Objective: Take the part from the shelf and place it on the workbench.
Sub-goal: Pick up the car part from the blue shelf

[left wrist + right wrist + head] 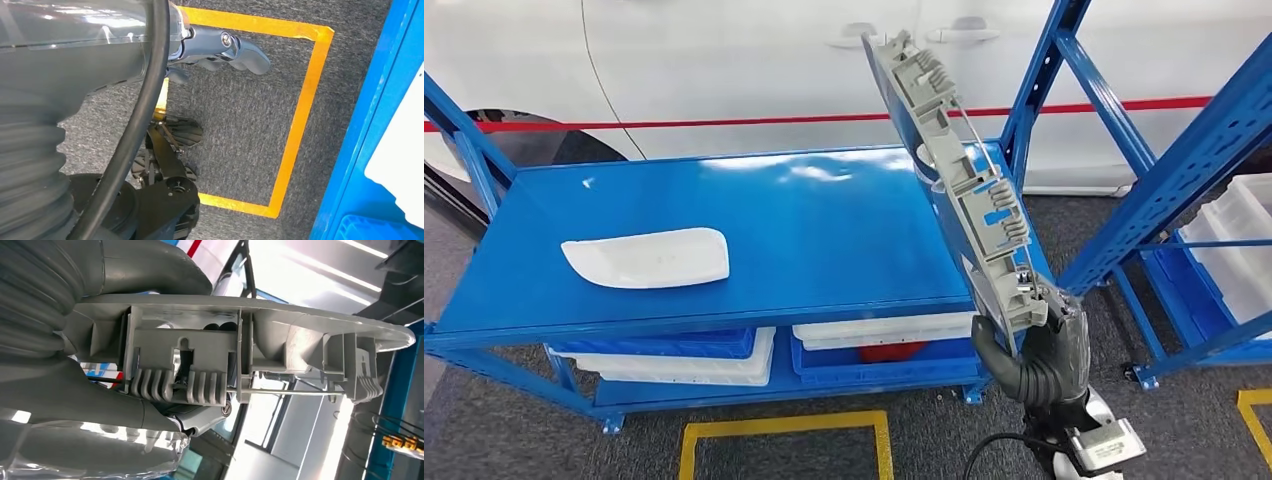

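Now carrying the part over.
Right hand (1036, 345) grips the grey part (954, 170) by its lower end; it should lower gently, flat, onto the blue surface (824, 230) beside it.

I count two parts. One grey part (959, 180) stands tilted in my right hand (1034, 355), its ribbed back also close up at my wrist (225, 355). One white part (646, 257) lies flat on the blue desk (824, 220). That makes one desk, and one blue shelf (1164, 170) just to its right. Under the desk top I see two blue bins (664, 343) (874, 368), two white trays (684, 368) (884, 330) and one red thing (892, 351) in a bin. The shelf holds one white tray (1239, 245). One white car (724, 70) stands behind. On the floor, two yellow tape squares (784, 440) (1256, 420). My hands: two, with my left hand (220, 50) hanging over the floor.
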Available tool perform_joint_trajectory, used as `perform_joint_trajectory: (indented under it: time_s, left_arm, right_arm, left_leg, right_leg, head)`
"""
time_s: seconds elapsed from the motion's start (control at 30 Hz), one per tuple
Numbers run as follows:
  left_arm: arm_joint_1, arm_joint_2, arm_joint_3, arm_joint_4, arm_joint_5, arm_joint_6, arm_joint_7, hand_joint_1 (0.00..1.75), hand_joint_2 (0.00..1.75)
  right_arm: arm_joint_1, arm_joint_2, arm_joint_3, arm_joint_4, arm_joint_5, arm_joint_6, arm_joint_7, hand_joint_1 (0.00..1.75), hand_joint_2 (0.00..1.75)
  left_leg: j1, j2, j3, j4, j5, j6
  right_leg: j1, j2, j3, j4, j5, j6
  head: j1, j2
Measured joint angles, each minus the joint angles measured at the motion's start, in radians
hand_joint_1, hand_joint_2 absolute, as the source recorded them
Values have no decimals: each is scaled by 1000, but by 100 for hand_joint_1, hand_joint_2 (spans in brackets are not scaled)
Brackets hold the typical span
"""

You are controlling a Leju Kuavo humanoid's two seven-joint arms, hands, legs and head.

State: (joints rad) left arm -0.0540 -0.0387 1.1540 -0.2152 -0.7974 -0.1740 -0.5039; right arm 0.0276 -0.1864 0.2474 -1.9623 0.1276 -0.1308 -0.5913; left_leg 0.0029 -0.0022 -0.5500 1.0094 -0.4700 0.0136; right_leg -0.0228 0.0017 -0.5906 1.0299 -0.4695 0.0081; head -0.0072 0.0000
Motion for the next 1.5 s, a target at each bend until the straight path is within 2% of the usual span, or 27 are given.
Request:
perform_joint_trajectory:
  time_s: [0.1, 0.13, 0.17, 0.23, 0.27, 0.3, 0.33, 0.37, 0.43, 0.47, 0.5, 0.6, 0.67, 0.77, 0.8, 0.83, 0.87, 0.93, 1.0, 1.1, 1.17, 1.27, 1.3, 1.33, 1.37, 1.43, 1.5]
  left_arm:
    - [-1, 1, 0, 0, -2, 4, 0, 0, 175]
    - [-1, 1, 0, 0, -4, 6, 1, 0, 175]
    - [-1, 1, 0, 0, -6, 8, 0, 0, 175]
    - [-2, 1, 0, 0, -12, 10, 1, 0, 175]
    - [-1, 1, 0, 0, -15, 11, 0, 0, 175]
    - [-1, 1, 0, 0, -18, 11, 0, 0, 175]
    - [0, 1, 0, 0, -23, 10, 0, 0, 175]
    - [-1, 2, 0, 0, -27, 8, 0, 0, 175]
    - [-3, 4, 0, 0, -31, -4, -1, 0, 175]
    - [-4, 5, 0, 0, -31, -15, -2, 0, 175]
    - [-6, 7, 0, 0, -31, -27, -2, 0, 175]
    - [-6, 9, 0, 0, -32, -57, 0, 0, 175]
    - [-6, 9, 0, 0, -37, -68, 0, 0, 175]
    - [-8, 9, 0, 0, -41, -78, 0, 0, 175]
    - [-8, 9, 0, 0, -41, -79, 0, 0, 175]
    - [-8, 9, 0, 0, -40, -81, 0, 0, 175]
    - [-7, 9, 0, 0, -37, -85, 0, 0, 175]
    - [-7, 9, 4, 0, -28, -96, 0, 0, 175]
    - [-8, 9, 10, 0, -22, -99, -2, 0, 175]
    - [-8, 10, 15, 0, -36, -66, -4, 0, 175]
    - [-8, 10, 15, 0, -48, -48, -5, 0, 175]
    - [-7, 10, 15, 0, -53, -60, -15, 0, 175]
    - [-6, 11, 15, 0, -54, -67, -18, 0, 175]
    - [-5, 11, 15, 0, -54, -74, -20, 0, 175]
    - [-3, 12, 15, 0, -54, -79, -20, 0, 175]
    - [-2, 16, 15, 0, -58, -87, -13, 0, 175]
    - [-3, 21, 15, 0, -64, -91, -1, 0, 175]
  right_arm:
    - [-7, 0, 0, 5, -23, 63, 1, 175, 175]
    - [-11, 0, 0, 7, -27, 83, 1, 175, 175]
    - [-16, 0, -1, 8, -33, 104, 1, 175, 175]
    - [-26, 0, -1, 13, -55, 163, 2, 175, 175]
    - [-33, 1, 0, 17, -72, 198, 4, 175, 175]
    - [-41, 1, 0, 22, -95, 242, 7, 175, 175]
    - [-50, 2, 1, 28, -124, 296, 10, 175, 175]
    - [-60, 2, 4, 33, -155, 350, 13, 175, 175]
    - [-81, 4, 14, 43, -218, 456, 16, 175, 175]
    - [-92, 5, 22, 46, -250, 502, 20, 175, 175]
    - [-105, 8, 30, 49, -285, 546, 26, 175, 175]
    - [-142, 19, 57, 61, -397, 665, 62, 175, 175]
    - [-167, 24, 79, 72, -447, 715, 89, 175, 175]
    - [-193, 29, 114, 98, -465, 745, 114, 175, 175]
    - [-197, 30, 125, 107, -461, 747, 116, 175, 175]
    - [-201, 31, 135, 117, -455, 747, 117, 175, 175]
    - [-206, 32, 144, 125, -451, 747, 117, 175, 175]
    - [-218, 32, 158, 138, -447, 747, 116, 175, 175]
    - [-229, 35, 169, 145, -453, 747, 113, 175, 175]
    - [-237, 40, 177, 150, -464, 746, 115, 175, 175]
    - [-240, 43, 179, 153, -465, 744, 117, 175, 175]
    - [-242, 47, 183, 159, -466, 741, 117, 175, 175]
    - [-242, 47, 184, 161, -466, 740, 117, 175, 175]
    - [-242, 47, 185, 164, -466, 740, 116, 175, 175]
    - [-241, 47, 185, 166, -466, 740, 116, 175, 175]
    - [-239, 47, 185, 170, -466, 740, 115, 175, 175]
    - [-238, 46, 185, 171, -466, 740, 110, 175, 175]
  left_leg:
    - [2, 0, -1, 4, -7, -16]
    - [4, 0, -8, 21, -20, -22]
    - [5, 0, -25, 59, -44, -27]
    - [7, 1, -85, 187, -109, -33]
    - [7, 1, -116, 252, -132, -35]
    - [7, 1, -137, 289, -137, -34]
    - [7, 1, -139, 289, -121, -31]
    - [7, 1, -123, 248, -87, -26]
    - [2, 0, -62, 109, -15, -10]
    - [-1, 0, -38, 54, 4, -2]
    - [-5, 0, -25, 23, 11, 4]
    - [-5, 0, -19, 0, 16, 11]
    - [1, 1, -10, -18, 27, 19]
    - [3, 2, -9, -24, 31, 25]
    - [3, 2, -10, -22, 31, 25]
    - [3, 1, -11, -20, 30, 24]
    - [3, 0, -11, -17, 28, 23]
    - [4, -1, -12, -9, 23, 16]
    - [1, -3, -16, 2, 17, 6]
    - [1, -3, -20, 5, 15, -11]
    - [3, -2, -30, 31, -7, -21]
    - [8, -2, -106, 204, -99, -35]
    - [9, -2, -133, 262, -119, -38]
    - [9, -2, -146, 288, -120, -39]
    - [9, -2, -140, 275, -102, -38]
    - [9, -2, -79, 146, -35, -31]
    - [5, -3, -26, 34, 7, -21]
  right_leg:
    - [3, 2, -1, -2, 0, -20]
    - [2, 2, 0, -5, 2, -27]
    - [1, 1, 2, -7, 3, -32]
    - [3, -1, 2, -7, 2, -39]
    - [5, -2, 2, -7, 1, -40]
    - [7, -1, 3, -6, 0, -42]
    - [9, 0, 4, -5, -1, -43]
    - [12, 1, 7, -5, -2, -44]
    - [16, 3, 12, -5, -5, -43]
    - [17, 4, 12, -5, -5, -41]
    - [17, 4, 10, -5, -4, -37]
    - [15, 3, 9, -7, -3, -22]
    - [16, 2, -2, 22, -26, -12]
    - [12, 2, -82, 193, -114, -3]
    - [10, 1, -105, 241, -127, 0]
    - [7, 1, -113, 254, -121, 3]
    - [5, 0, -101, 228, -95, 4]
    - [1, -2, -39, 103, -31, 3]
    - [5, -1, 3, 13, -3, -5]
    - [8, 1, 5, -3, -2, -22]
    - [4, -1, 8, -10, 3, -34]
    - [5, -4, 9, -13, 4, -44]
    - [5, -4, 8, -12, 4, -45]
    - [6, -4, 7, -10, 4, -46]
    - [7, -3, 7, -8, 4, -46]
    - [7, -1, 8, -4, 3, -45]
    - [11, 1, 5, -1, 5, -39]
  head:
    - [0, 0]
    - [-2, 0]
    - [-4, 0]
    - [-8, 0]
    - [-8, 0]
    - [-8, 0]
    - [-8, 0]
    - [-8, 0]
    - [-7, 0]
    - [-7, 0]
    - [-6, 0]
    - [-6, 0]
    - [-5, 0]
    - [-3, 0]
    - [-3, 0]
    - [-3, 0]
    - [-3, 0]
    - [-2, 0]
    - [-4, 0]
    - [-4, 0]
    - [-7, 0]
    - [-12, 0]
    - [-12, 0]
    - [-12, 0]
    - [-12, 0]
    - [-12, 0]
    - [-12, 0]
